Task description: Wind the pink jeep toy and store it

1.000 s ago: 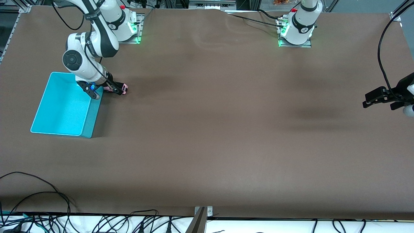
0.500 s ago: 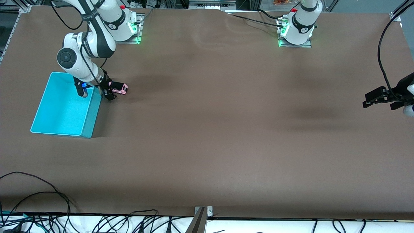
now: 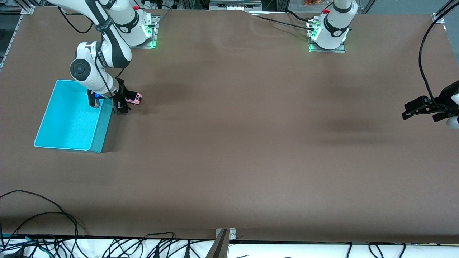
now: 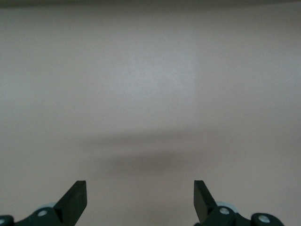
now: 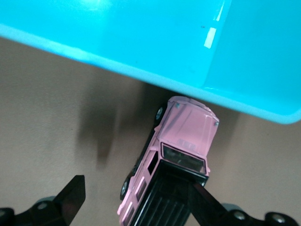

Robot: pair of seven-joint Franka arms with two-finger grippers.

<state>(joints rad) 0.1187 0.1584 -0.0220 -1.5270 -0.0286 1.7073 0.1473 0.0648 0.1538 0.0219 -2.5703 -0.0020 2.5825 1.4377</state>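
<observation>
The pink jeep toy (image 3: 135, 97) (image 5: 181, 141) stands on its wheels on the brown table, beside the turquoise bin (image 3: 104, 125) and close to the bin's corner. In the right wrist view its nose points at the bin's wall (image 5: 117, 28), with a small gap between. My right gripper (image 3: 124, 104) (image 5: 137, 186) is low over the jeep and open. The jeep's black roof lies between the fingers, close against one fingertip (image 5: 202, 193). My left gripper (image 3: 405, 111) (image 4: 140, 186) waits open over bare table at the left arm's end, holding nothing.
The bin's inside shows nothing in it. Cables (image 3: 43, 229) lie along the table edge nearest the front camera. Brown mat covers the whole table between the two arms.
The right arm's wrist has swung round next to the bin, and its gripper now sits closer in over the jeep. The jeep has barely shifted. The left arm has not moved.
</observation>
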